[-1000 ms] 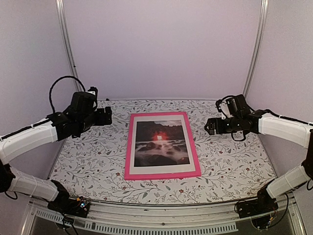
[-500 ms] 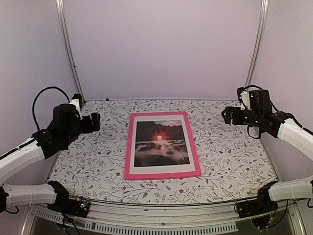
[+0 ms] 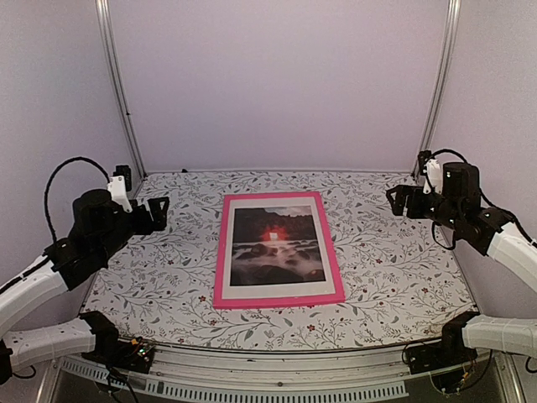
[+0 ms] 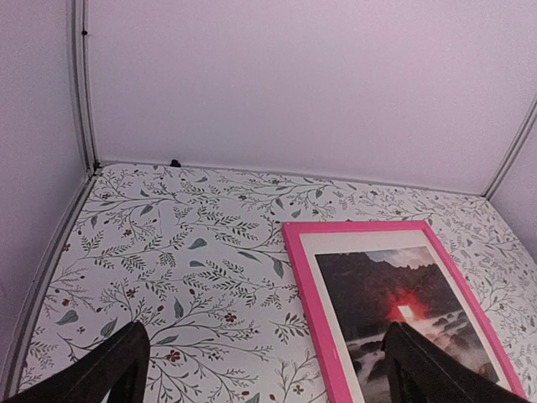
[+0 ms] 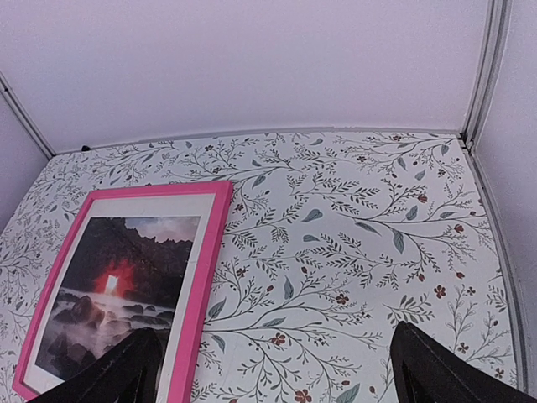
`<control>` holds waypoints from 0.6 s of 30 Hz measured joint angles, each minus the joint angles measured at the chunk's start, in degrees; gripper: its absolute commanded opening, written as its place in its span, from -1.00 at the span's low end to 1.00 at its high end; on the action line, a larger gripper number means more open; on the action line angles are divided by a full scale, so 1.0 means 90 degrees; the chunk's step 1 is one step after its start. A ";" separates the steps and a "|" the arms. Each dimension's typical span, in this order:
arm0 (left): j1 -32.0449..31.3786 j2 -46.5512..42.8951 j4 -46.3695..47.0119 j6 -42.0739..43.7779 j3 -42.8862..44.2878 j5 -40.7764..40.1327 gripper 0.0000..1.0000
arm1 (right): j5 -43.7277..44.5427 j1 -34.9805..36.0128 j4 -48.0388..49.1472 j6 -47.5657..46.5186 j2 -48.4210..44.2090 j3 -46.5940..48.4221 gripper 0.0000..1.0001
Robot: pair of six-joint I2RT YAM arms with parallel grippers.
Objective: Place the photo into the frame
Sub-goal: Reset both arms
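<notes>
"Where was the left arm at that moment?"

"Out over the left side of the table (image 3: pixel 151 277), with its cloth of printed leafy sprigs. The left gripper (image 3: pixel 158 213) hung above it with its two black fingers spread as wide as they went, and nothing between them. It was well apart from the picture."

"And the picture itself?"

"It lay flat in the middle. The thin dark photo (image 3: pixel 275 245) of misty rocks and water under a red sun sat inside the thin-railed pink rectangular frame (image 3: pixel 220 252), with a white card mat (image 3: pixel 277 290) bordering it on all four sides. By the look of it the photo was already in place."

"If it had needed shifting, how would it have handled?"

"The photo looked like a light, floppy sheet that would crease easily, and lying flat it offered no edge to pinch. It would probably have had to be slid, or lifted by a corner. The frame seemed stiff but slender, so the middle of a long rail would have been the safer hold. Whether glass covered it could not be told."

"And on the right?"

"The right gripper (image 3: pixel 400 201) hovered over the right side of the table, also well clear of the frame. Its fingers were parted fully and held nothing."
</notes>
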 measured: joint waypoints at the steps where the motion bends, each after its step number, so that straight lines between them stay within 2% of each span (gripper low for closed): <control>1: 0.0000 -0.0134 0.0046 0.0000 -0.0056 0.0002 0.99 | -0.0007 0.0000 0.0017 -0.0010 0.0000 -0.0005 0.98; 5: 0.0000 -0.0381 0.0146 0.0000 -0.0143 0.0000 0.99 | -0.0012 0.0000 0.0078 -0.0015 0.0007 -0.0039 0.98; 18: 0.0000 -0.0253 0.0206 0.0010 -0.0146 0.0078 1.00 | -0.0131 0.0000 0.0265 -0.0090 -0.0223 -0.0284 0.98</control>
